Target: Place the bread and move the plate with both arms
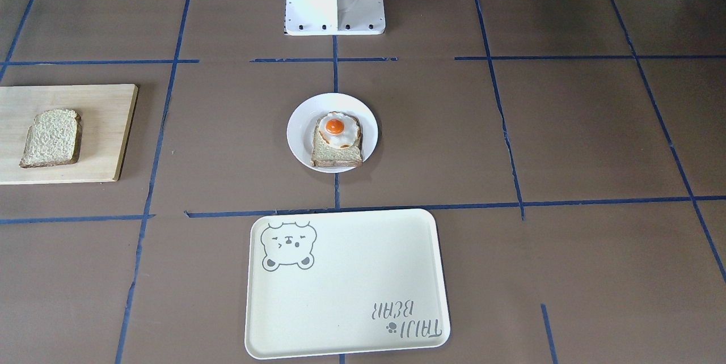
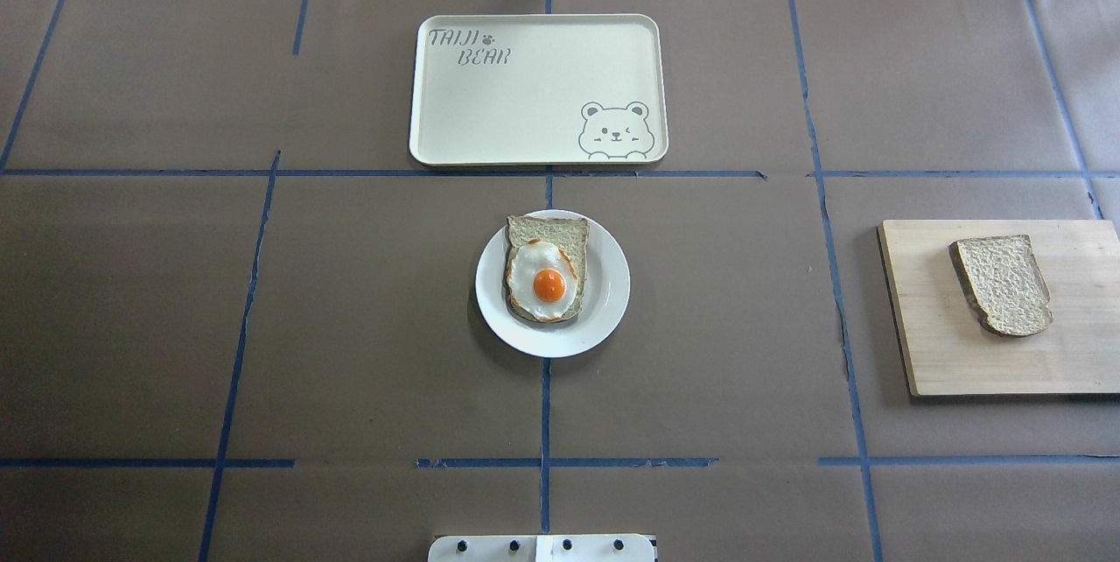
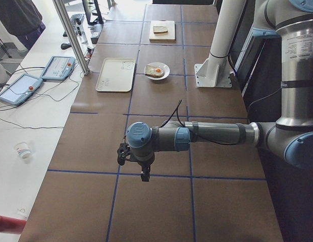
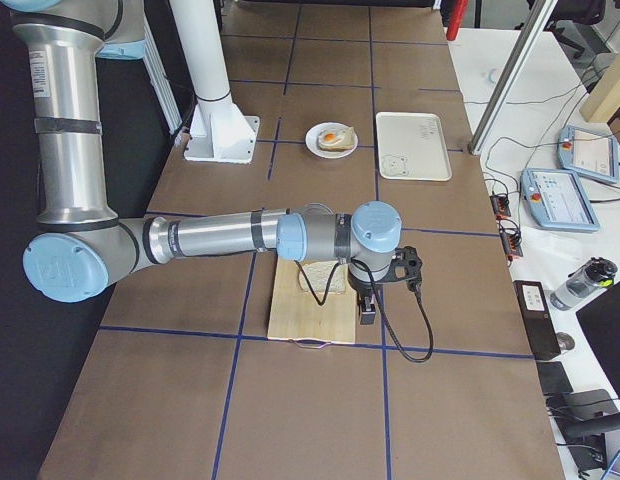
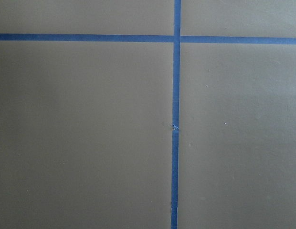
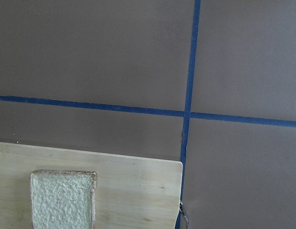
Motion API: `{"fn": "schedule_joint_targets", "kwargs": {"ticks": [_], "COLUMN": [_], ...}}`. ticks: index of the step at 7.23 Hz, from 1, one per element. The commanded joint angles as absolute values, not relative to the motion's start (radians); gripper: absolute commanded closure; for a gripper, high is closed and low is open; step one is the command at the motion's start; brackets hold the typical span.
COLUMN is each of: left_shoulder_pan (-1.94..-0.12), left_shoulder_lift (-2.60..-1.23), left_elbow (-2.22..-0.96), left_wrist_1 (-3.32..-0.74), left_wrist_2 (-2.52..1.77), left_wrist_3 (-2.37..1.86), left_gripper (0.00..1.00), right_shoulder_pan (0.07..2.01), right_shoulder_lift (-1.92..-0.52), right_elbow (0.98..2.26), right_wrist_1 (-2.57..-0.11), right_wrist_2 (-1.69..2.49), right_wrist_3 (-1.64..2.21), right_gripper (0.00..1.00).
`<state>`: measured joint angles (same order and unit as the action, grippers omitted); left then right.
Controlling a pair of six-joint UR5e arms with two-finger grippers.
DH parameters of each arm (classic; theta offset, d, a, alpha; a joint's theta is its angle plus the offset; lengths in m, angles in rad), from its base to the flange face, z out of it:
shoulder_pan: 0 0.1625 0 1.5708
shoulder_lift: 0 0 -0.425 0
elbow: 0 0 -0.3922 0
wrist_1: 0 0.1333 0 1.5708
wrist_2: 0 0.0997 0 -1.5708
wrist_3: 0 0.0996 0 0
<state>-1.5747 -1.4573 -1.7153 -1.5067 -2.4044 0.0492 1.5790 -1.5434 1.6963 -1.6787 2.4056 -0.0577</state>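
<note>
The plain bread slice lies on a wooden cutting board at the table's right; it also shows in the front view and the right wrist view. The white plate sits mid-table and carries a similar slice with a fried egg. My right gripper hangs above the board's edge near the bread; I cannot tell if it is open. My left gripper hangs over bare table far left of the plate; I cannot tell its state.
A cream tray with a bear drawing lies just beyond the plate. The white robot base stands on the near side of the plate. Blue tape lines cross the brown table. Tablets and cables lie past the table's far edge.
</note>
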Motion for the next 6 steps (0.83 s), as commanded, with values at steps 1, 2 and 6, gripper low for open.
{"fn": "schedule_joint_targets", "kwargs": {"ticks": [1, 2, 6], "left_shoulder_pan": [-1.571, -1.566, -1.459], "left_shoulder_lift": [-1.476, -1.485, -1.494], "left_elbow": [-1.752, -1.761, -1.761], "left_wrist_1": [-1.509, -1.519, -1.732], "left_wrist_2": [-2.469, -2.517, -2.522], "left_wrist_3": [0.04, -0.041, -0.329], "left_gripper": [0.0, 0.0, 0.0], "right_shoulder_pan": [1.542, 1.537, 1.364], "right_shoulder_lift": [-1.545, -1.548, -1.696], "right_elbow": [1.695, 1.698, 1.703], "right_wrist_1": [-1.68, -1.678, -1.173], "right_wrist_2": [2.414, 2.439, 2.409], "right_wrist_3": [-0.011, 0.015, 0.486], "right_gripper": [0.0, 0.0, 0.0]}}
